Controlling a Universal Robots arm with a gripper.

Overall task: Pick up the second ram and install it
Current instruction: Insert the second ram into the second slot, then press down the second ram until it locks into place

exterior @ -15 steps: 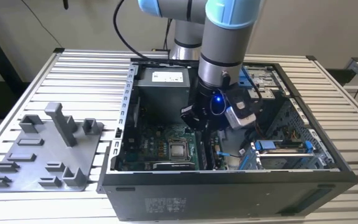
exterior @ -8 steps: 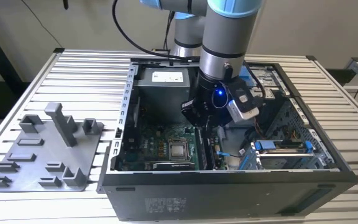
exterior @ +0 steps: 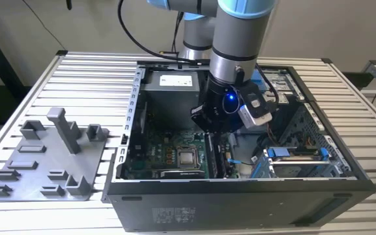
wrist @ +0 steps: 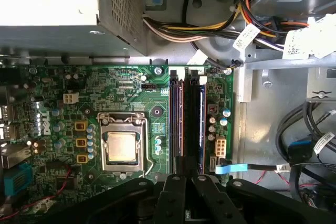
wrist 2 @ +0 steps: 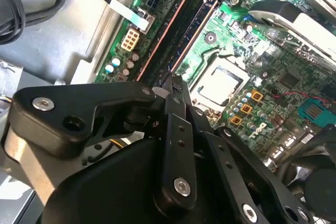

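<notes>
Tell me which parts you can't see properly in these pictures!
- Whether the second ram is pushed fully into its slot: in both wrist views the gripper covers its near end.
- The memory slots in the exterior view: the arm stands in front of most of them.
- The grey tray in the exterior view: its near corner is cut off by the picture's edge.

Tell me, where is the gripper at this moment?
In the exterior view, the gripper hangs inside the open computer case, just above the memory slots beside the processor socket.
</notes>
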